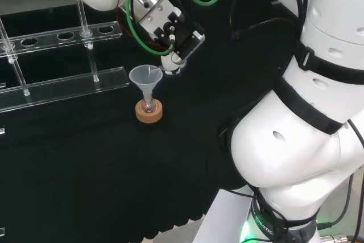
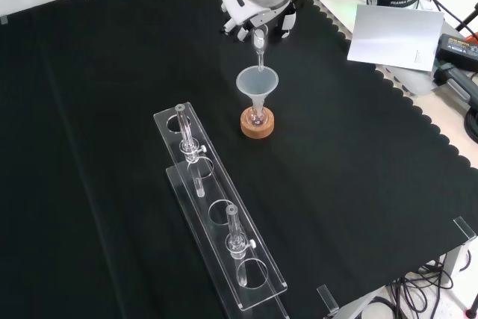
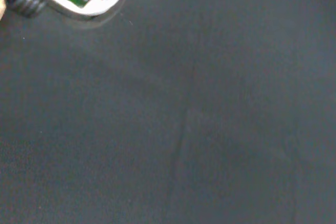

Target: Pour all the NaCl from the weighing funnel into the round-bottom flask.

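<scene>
Acrylic rack [image 2: 224, 222] nearest; hand [image 2: 258, 24] tips weighing funnel [image 2: 260, 44] over funnel [image 2: 258, 84], finger grasp unclear.

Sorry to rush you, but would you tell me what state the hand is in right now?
Hand: shut on the clear glass weighing funnel, tipped over the clear plastic funnel in the flask.

Even overhead light is washing the black cloth [image 2: 112, 147] without hard shadows. Glare is bleaching the arm's white links [image 1: 296, 140]. The wrist view is looking soft and blurred.
</scene>
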### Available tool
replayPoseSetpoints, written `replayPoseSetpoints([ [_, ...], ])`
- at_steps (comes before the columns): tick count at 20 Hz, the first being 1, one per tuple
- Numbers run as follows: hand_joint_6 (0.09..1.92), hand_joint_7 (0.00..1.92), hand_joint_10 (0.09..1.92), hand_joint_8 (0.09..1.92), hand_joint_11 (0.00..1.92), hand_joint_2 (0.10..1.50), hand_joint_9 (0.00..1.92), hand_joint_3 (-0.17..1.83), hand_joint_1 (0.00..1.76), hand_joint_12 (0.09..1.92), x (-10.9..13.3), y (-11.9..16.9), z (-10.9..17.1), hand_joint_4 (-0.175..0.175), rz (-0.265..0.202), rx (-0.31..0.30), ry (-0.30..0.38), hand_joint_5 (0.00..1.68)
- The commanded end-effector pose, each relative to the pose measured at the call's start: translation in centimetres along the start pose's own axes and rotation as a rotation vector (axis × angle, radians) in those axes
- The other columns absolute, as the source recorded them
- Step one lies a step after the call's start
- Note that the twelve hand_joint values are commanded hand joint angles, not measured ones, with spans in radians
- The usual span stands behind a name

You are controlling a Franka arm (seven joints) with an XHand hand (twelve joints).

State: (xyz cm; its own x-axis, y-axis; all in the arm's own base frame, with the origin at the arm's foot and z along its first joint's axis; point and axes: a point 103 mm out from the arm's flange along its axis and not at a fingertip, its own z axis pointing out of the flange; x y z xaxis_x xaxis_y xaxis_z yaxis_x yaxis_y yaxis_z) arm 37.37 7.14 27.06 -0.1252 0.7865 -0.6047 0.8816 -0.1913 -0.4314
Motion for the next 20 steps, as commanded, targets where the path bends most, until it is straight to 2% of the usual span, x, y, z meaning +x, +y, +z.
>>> replayPoseSetpoints([
  [1,0.74,0.63,0.31,0.65,0.87,0.63,1.14,0.71,1.12,1.05,0.3,0.3,-0.3,0.175,0.011,0.018,-0.061,1.25],
  [20,0.75,0.63,0.3,0.65,0.88,0.63,1.14,0.71,1.12,1.05,0.4,1.0,-1.7,0.175,0.043,0.069,-0.136,1.25],
])
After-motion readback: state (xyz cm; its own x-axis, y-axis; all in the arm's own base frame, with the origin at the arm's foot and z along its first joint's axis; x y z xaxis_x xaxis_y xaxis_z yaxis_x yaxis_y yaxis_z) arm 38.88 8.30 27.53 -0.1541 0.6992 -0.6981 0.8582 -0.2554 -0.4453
